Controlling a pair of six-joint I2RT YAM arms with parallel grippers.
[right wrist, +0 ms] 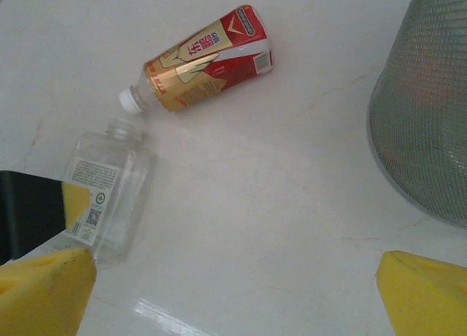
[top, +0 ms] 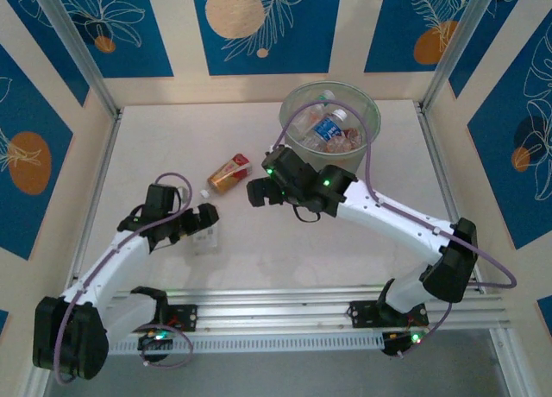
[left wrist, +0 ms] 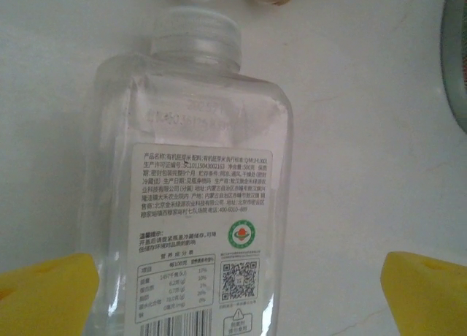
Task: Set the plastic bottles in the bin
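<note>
Top external view, stock on hand: one table [top: 172, 138], white, smooth and glossy with faint veining. One bin [top: 290, 129], round, translucent pale grey-green plastic with a fine ribbed wall [right wrist: 427, 124], tapering to its base, stands at the far edge of the table, just right of centre. Contents of the bin: several bottles heaped together, number unreadable; one is clear with a blue label and white cap [top: 330, 125]. Loose on the table, two bottles, both lying on their sides. Item one: amber bottle [top: 228, 173], red-and-gold label, small white cap [right wrist: 204, 58], left of the bin and apart from it. Item two: clear bottle [top: 205, 242], square-shouldered, wide clear neck, white printed label with a green round mark, a QR code and a barcode [left wrist: 197, 204]; its neck lies near the amber bottle's cap, not touching [right wrist: 109, 193]. Left gripper [top: 207, 217]: yellow pads [left wrist: 44, 292] spread wide to either side of the clear bottle, no contact visible. Right gripper [top: 259, 192]: yellow pads [right wrist: 44, 288] spread wide over bare table, holding nothing.
</note>
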